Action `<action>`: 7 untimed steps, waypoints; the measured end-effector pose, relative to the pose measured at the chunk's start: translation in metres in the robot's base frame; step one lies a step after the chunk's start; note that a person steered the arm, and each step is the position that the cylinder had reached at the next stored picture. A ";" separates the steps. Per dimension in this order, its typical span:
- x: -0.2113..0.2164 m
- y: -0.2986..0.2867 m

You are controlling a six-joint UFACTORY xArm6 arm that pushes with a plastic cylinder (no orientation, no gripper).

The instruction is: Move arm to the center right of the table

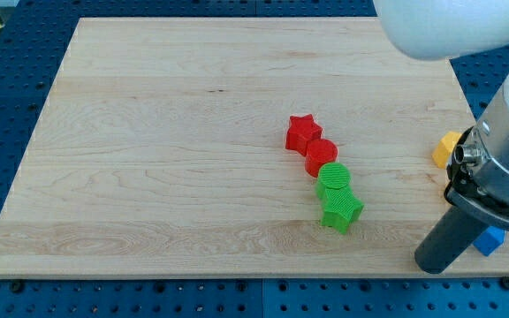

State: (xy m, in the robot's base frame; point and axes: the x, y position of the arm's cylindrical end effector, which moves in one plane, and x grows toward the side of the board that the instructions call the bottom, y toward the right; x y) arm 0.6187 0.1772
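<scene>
My dark rod comes down at the view's bottom right, and my tip (433, 264) rests on the wooden board (175, 159) near its lower right corner. A red star block (303, 132), a red round block (322, 156), a green round block (333, 179) and a green star block (341, 212) lie in a touching diagonal chain right of the board's middle. My tip is well to the right of and slightly below the green star. A yellow block (445, 149) at the right edge and a blue block (489, 241) are partly hidden by the arm.
The arm's white and grey body (502, 150) covers the view's right side and top right corner. A blue perforated base (7, 62) surrounds the board.
</scene>
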 end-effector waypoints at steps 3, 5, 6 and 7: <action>-0.088 -0.059; -0.173 -0.059; -0.232 -0.059; -0.272 -0.029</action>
State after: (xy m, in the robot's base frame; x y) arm 0.3463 0.1483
